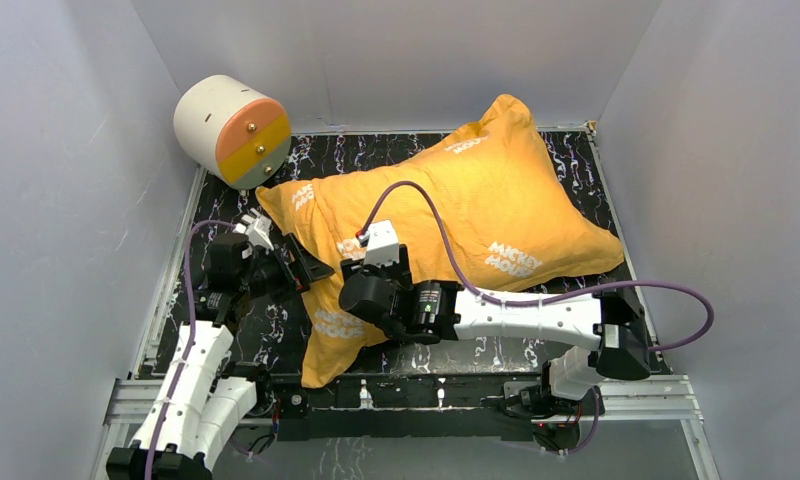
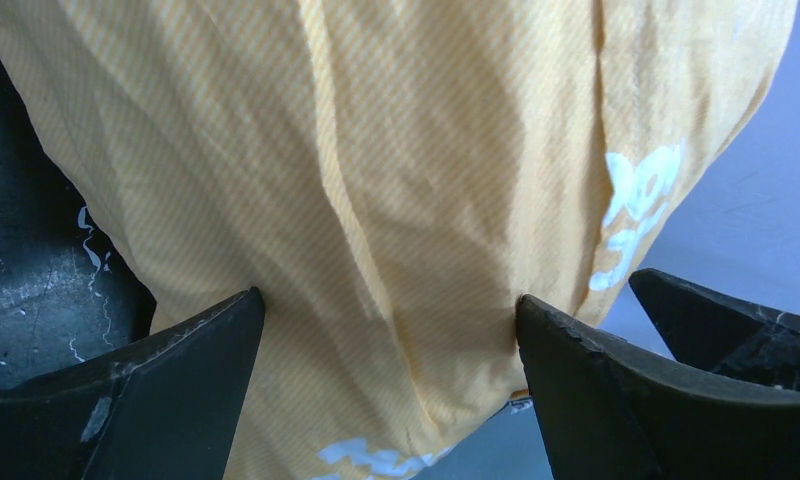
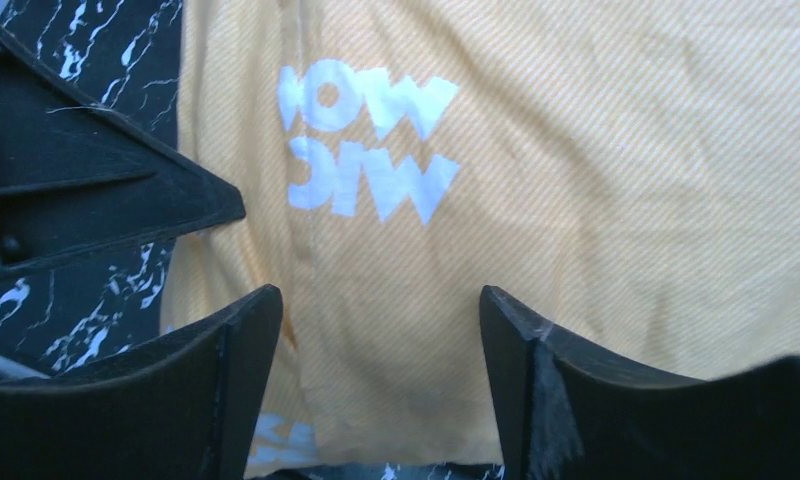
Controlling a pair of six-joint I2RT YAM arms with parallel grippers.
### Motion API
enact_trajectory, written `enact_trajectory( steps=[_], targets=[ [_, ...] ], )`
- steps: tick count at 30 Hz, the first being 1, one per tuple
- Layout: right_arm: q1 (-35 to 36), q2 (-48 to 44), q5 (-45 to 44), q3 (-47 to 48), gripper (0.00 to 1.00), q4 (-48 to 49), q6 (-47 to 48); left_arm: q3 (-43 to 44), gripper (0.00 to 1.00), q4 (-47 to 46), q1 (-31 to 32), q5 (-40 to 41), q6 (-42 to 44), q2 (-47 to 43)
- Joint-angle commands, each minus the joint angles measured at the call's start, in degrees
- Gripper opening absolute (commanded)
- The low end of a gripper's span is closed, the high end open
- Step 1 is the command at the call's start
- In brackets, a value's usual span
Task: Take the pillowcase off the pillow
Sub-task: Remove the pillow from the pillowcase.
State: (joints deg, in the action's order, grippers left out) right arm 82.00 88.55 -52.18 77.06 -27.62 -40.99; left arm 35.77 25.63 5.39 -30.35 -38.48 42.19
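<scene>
Pillowcase (image 1: pixel 476 210), orange face up, laid on tabletop (image 1: pixel 571 165). Left jaws parted, fabric bunched between. Right jaws parted too, fabric seen between, white lettering (image 3: pixel 366 150) beyond tips.

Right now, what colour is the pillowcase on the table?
The pillowcase is orange-yellow with white Mickey Mouse lettering, seen best from the top camera.

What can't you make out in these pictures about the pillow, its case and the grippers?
- The pillow: every view, wholly covered by the pillowcase.
- The pillowcase's opening: top view, the right arm overlies the near edge; wrist views crop it.
- The right gripper: top view, fingertips hidden under its own wrist.
- The left gripper: wrist view, open around cloth, contact unclear.
</scene>
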Motion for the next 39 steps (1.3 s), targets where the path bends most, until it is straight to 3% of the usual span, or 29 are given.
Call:
enact_trajectory(
  steps=[1,3,7,11,15,19,23,26,31,35,39],
  targets=[
    [-0.21,-2.89,-6.46,-6.75,0.73,10.66,2.72,1.92,0.94,-2.13,0.24,0.60,0.23,0.25],
    [-1.32,-4.06,-0.90,-10.06,0.73,16.44,6.85,1.45,0.94,-2.33,0.24,2.30,0.83,-0.23],
    [-2.30,-3.68,4.83,-9.95,0.78,16.88,8.97,-0.70,0.95,-3.87,0.24,1.44,1.21,2.80],
    [-2.58,-3.12,10.99,-5.71,0.82,15.23,12.65,-1.97,0.90,-5.61,0.32,-3.07,1.55,4.87],
    [-2.63,-1.21,11.64,-3.93,0.81,14.99,14.26,-3.93,0.80,-5.97,0.33,0.49,2.44,1.98],
    [-2.64,4.78,3.59,2.14,0.70,4.17,12.89,-6.95,0.65,-7.65,0.33,1.01,-2.52,-2.29],
    [-2.63,11.04,-4.98,10.21,0.48,-7.49,7.29,-9.88,0.52,-8.40,0.33,4.66,-4.64,-7.70],
    [-2.73,10.65,-4.98,10.03,0.45,-6.39,8.29,-8.94,0.50,-6.53,0.34,4.91,-4.02,-4.84],
    [-2.72,6.15,-1.86,5.63,0.14,2.24,11.55,-11.20,0.39,-9.44,0.33,0.52,-4.50,-0.53],
    [-2.79,1.41,-0.52,-0.58,0.10,9.19,12.57,-12.92,0.36,-11.48,0.33,0.77,-5.68,-2.54],
    [-3.01,-3.65,-7.42,-5.14,0.10,7.15,5.80,-14.15,0.03,-11.16,0.35,1.54,-6.87,-3.23]
  ],
)
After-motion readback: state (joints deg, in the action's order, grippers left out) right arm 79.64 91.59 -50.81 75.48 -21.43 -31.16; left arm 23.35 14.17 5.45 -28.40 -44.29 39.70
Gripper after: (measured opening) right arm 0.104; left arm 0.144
